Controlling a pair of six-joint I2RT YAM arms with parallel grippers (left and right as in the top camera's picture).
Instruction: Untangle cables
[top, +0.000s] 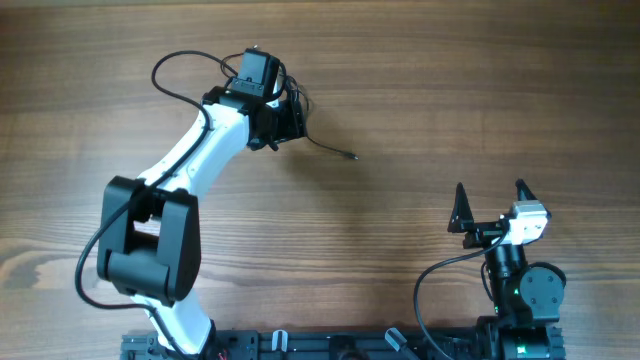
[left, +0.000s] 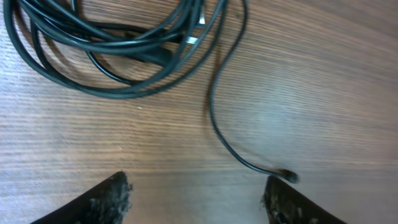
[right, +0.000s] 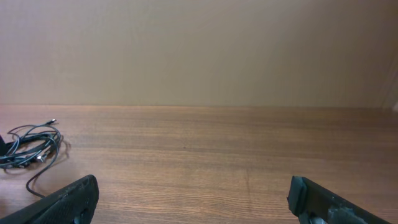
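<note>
Cables (left: 112, 56) lie mostly coiled, upper left; one plug end (left: 287, 176) trails free. Untangling is barely begun. Left claw (left: 196, 191) and right claw (right: 191, 194) stand spread, empty.

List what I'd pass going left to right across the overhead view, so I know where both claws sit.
left arm → left claw → cable's loose end → right claw
</note>
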